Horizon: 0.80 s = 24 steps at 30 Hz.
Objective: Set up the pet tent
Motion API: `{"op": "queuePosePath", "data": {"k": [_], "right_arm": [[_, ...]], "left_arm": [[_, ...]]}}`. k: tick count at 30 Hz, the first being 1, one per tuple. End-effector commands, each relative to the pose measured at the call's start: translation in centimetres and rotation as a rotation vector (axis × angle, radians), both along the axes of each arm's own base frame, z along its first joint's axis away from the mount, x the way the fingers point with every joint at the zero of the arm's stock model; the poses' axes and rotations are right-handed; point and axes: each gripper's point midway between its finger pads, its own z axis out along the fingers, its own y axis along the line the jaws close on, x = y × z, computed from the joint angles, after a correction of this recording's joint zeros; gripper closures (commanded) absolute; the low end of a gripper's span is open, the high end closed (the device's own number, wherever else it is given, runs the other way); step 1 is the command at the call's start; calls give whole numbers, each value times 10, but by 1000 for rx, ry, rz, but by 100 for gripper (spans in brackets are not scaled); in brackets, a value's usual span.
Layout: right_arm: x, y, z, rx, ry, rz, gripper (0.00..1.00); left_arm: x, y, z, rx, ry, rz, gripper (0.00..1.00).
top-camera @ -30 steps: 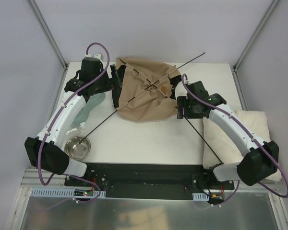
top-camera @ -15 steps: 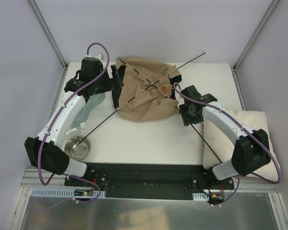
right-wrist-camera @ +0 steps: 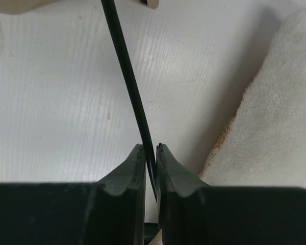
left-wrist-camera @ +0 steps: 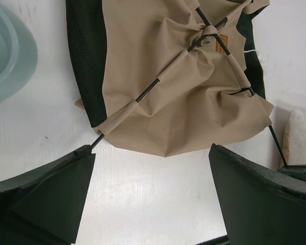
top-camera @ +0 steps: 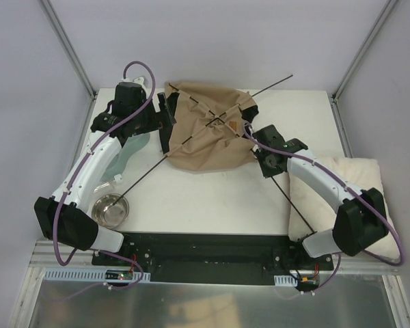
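Observation:
The pet tent (top-camera: 205, 140) lies collapsed at the back middle of the table, tan fabric with black lining and a small brown label (top-camera: 231, 127). Two thin black poles cross over it. One pole (right-wrist-camera: 127, 76) runs from the tent's right edge toward the near right, and my right gripper (right-wrist-camera: 150, 149) is shut on it just off that edge (top-camera: 266, 164). My left gripper (top-camera: 165, 116) stands open at the tent's left side. In the left wrist view the tent (left-wrist-camera: 183, 102) lies ahead of the wide fingers, which hold nothing.
A fluffy cream cushion (top-camera: 342, 184) lies at the table's right edge, close beside the right gripper (right-wrist-camera: 280, 102). A metal bowl (top-camera: 111, 208) sits near left. A pale blue-green dish (top-camera: 131, 150) lies under the left arm.
My right gripper has moved down beside the tent's right edge and closed on the black pole. The left arm and the tent have not moved.

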Motion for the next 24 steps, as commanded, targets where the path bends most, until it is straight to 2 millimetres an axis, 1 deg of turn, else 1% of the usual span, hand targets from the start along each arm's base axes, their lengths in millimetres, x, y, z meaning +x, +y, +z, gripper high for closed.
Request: {"op": "queuePosePath", "data": {"k": [1,5,8,11,13,15,19,21,24], "right_arm": [[31,32,60,224,-257,15,100],[41,45,96,337,-386,25,100],[46,49,120,406,-465,2,100],[47,53,135,478,-511,-41,100],[48,54,144,538,-547,-103,100],[47,57,150,585,-558,-119,100],[44,47,142,531,-517,-170,100],[41,47,141,523,-503,-163,100],[38,48,139,533,-483,-173,100]], "left_arm": [[-5,4,18,0,-63,1,1],[-4,2,19,-10,-61,-3,1],[-6,-3,22,-35,-59,-19,2],[-9,-10,25,-67,-52,-47,2],[-10,-15,27,-88,-44,-60,3],[-11,-20,29,-109,-39,-81,4],[-12,-22,28,-121,-28,-77,4],[-14,-23,28,-131,-24,-79,4],[-18,-30,29,-154,-14,-105,4]]}}
